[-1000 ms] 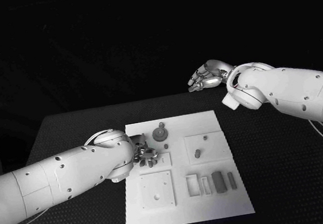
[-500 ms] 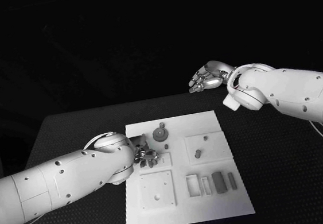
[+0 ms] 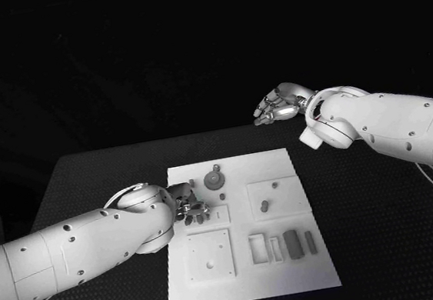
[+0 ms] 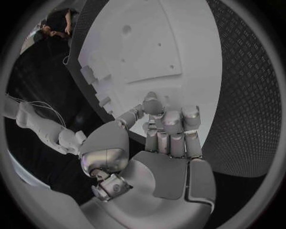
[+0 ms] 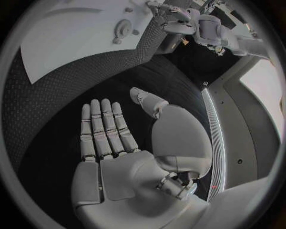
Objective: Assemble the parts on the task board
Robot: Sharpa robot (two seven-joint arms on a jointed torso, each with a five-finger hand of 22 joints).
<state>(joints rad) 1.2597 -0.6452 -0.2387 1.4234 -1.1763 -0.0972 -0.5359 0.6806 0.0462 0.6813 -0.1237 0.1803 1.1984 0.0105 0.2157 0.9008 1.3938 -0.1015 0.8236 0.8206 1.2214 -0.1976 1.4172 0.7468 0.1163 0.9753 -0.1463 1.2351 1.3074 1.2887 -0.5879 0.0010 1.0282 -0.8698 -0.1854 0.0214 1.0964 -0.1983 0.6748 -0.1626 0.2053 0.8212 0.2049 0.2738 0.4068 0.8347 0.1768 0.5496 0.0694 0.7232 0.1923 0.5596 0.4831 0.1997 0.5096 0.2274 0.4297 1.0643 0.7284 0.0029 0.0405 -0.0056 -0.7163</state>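
The white task board (image 3: 248, 269) lies in the middle of the black table. On it are a round grey part (image 3: 215, 178), a small peg (image 3: 264, 206) and grey bars (image 3: 294, 242) beside slots. My left hand (image 3: 192, 210) hovers at the board's left edge by a small flat plate. Its fingers (image 4: 173, 129) are curled in over the board (image 4: 149, 43), and no part shows among them. My right hand (image 3: 280, 103) is raised past the table's far edge. Its fingers (image 5: 104, 129) are straight and apart, holding nothing.
A square plate (image 3: 210, 254) with small holes sits in the board's near left. Bare black table (image 3: 401, 244) lies on both sides of the board. In the right wrist view the board (image 5: 71, 38) and the round part (image 5: 123, 28) lie beyond the palm.
My left arm has shifted slightly, but its hand has stayed almost in place at the board's left edge. The right hand has hardly moved.
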